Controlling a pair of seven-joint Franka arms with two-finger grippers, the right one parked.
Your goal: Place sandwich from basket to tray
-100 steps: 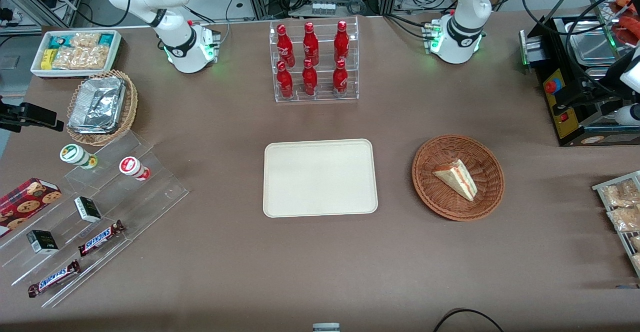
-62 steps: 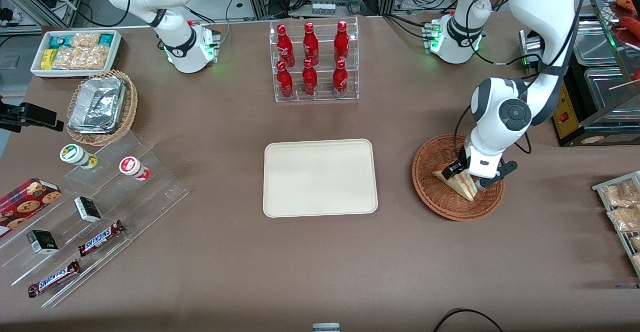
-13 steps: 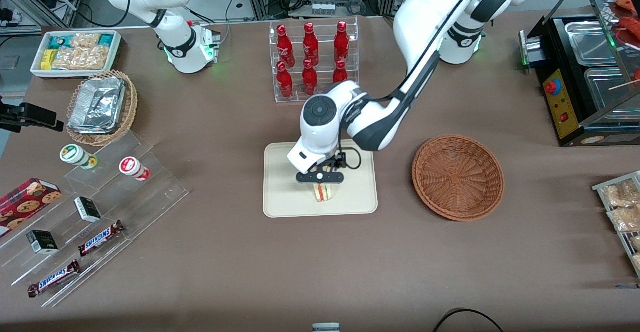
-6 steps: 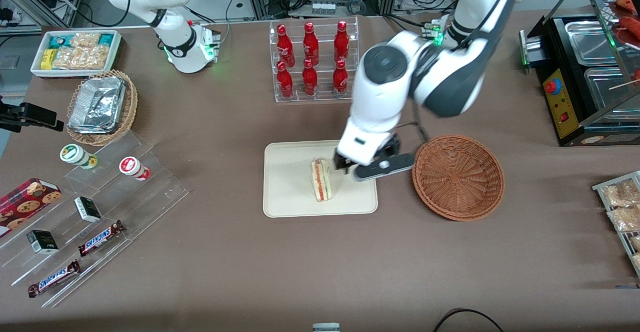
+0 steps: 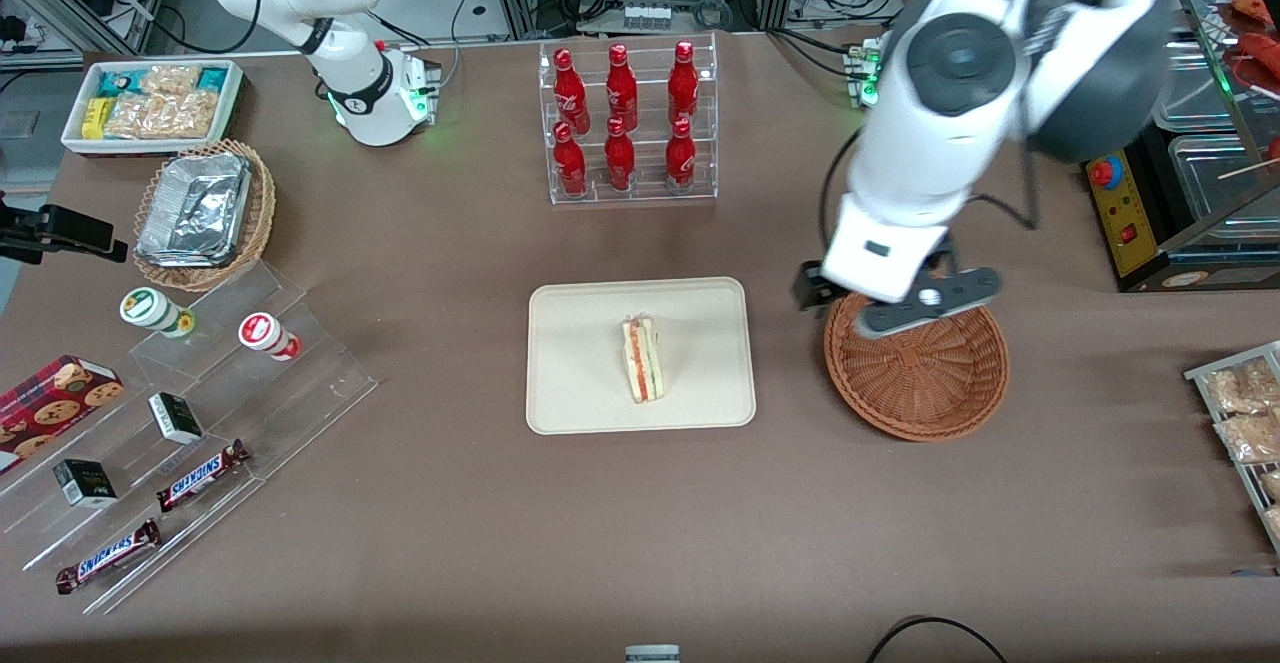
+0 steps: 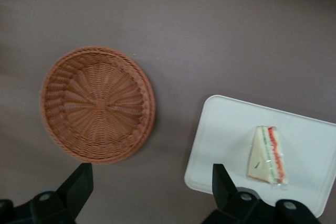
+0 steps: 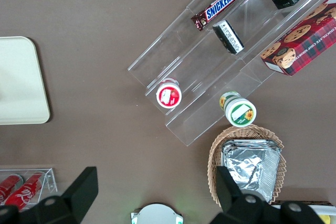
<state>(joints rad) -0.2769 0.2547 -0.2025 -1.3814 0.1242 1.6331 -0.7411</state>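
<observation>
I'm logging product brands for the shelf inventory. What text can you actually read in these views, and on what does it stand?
"SNICKERS": on the upper chocolate bar on the clear stepped rack.
"SNICKERS": on the lower chocolate bar, same rack.
Red bottles, cookie box, small dark cartons: print too small to read.
The open end effector, above the basket, bears no text.

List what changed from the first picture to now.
The triangular white-bread sandwich went from the reddish-brown wicker basket to the cream rectangular tray and was released. The gripper, jaws open and empty, has pulled back above the basket. Basket and tray stayed put.
</observation>
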